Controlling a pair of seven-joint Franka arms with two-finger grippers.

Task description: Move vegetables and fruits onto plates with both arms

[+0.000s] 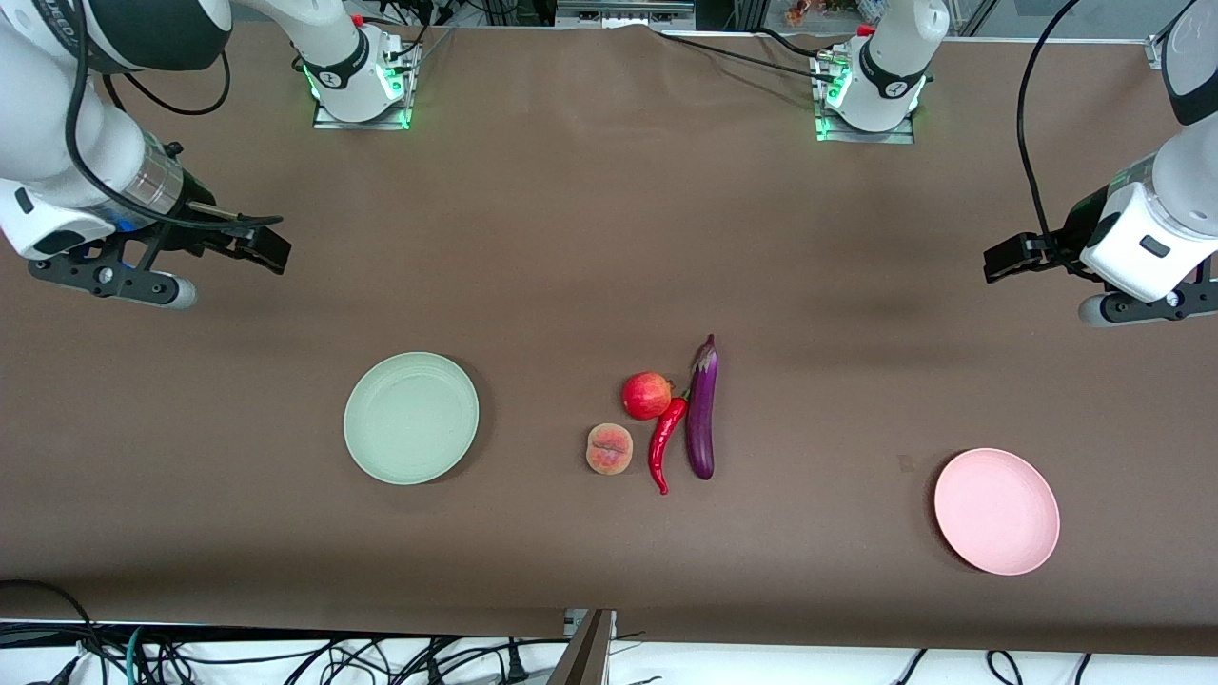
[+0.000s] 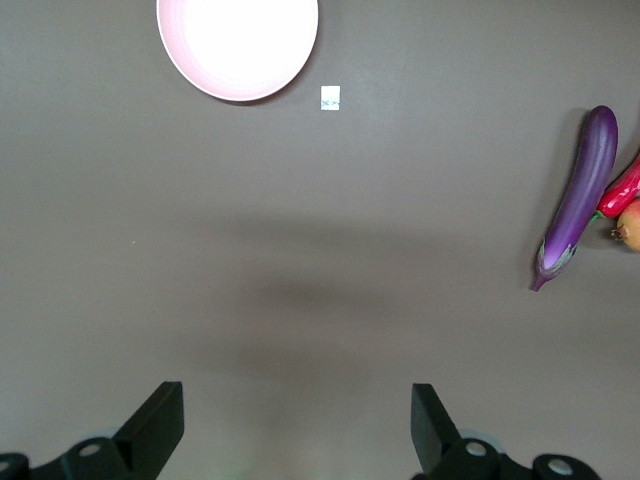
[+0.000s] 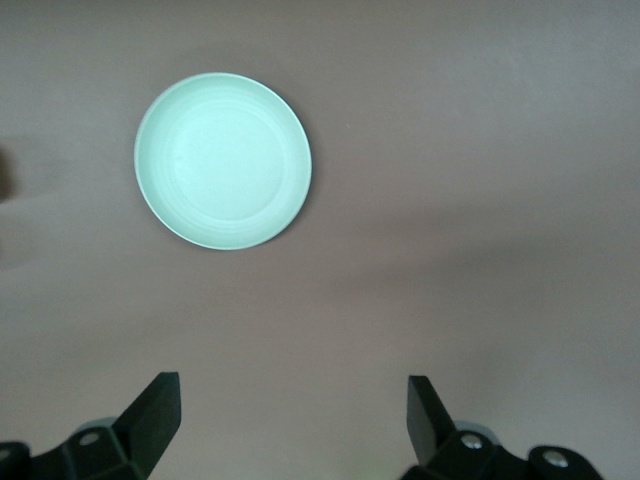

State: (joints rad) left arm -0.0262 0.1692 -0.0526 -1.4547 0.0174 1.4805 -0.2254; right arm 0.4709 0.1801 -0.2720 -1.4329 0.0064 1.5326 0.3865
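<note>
In the middle of the table lie a purple eggplant, a red chili pepper, a red pomegranate-like fruit and a peach, all close together. A mint green plate sits toward the right arm's end, a pink plate toward the left arm's end. Both plates hold nothing. My left gripper hangs open over bare table at its end. My right gripper hangs open over bare table at its end.
Brown cloth covers the table. A small white tag lies beside the pink plate. The arm bases stand at the table edge farthest from the front camera. Cables trail below the near edge.
</note>
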